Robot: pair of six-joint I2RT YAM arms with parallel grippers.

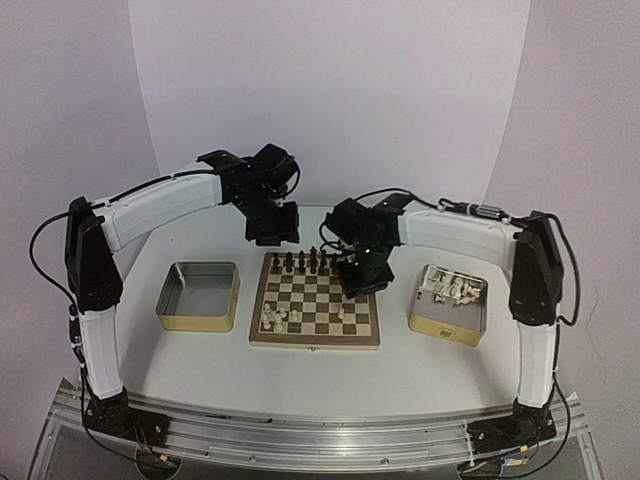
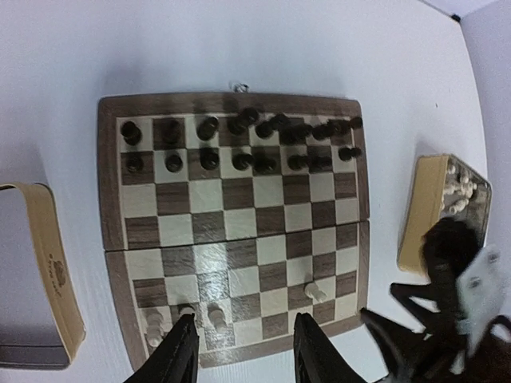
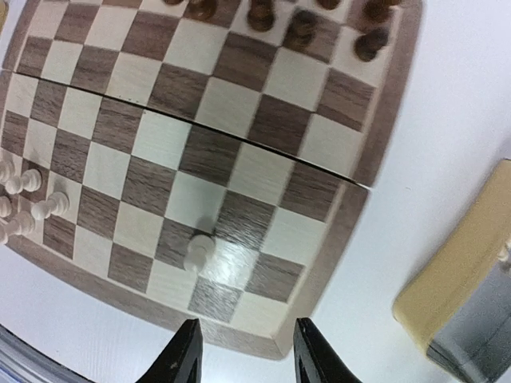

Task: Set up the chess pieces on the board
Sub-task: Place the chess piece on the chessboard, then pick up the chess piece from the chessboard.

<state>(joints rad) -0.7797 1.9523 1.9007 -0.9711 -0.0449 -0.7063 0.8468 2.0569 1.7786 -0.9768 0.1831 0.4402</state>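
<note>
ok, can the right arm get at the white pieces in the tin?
Likely yes: the tin sits open-topped near the right gripper, white pieces exposed, nothing between, jaws open and empty.

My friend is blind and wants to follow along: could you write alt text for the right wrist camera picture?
A lone cream-white pawn stands near the close edge of a wooden chessboard, just above two black fingers held apart with nothing between them. More cream pieces cluster at the left edge; dark pieces line the far side.
</note>
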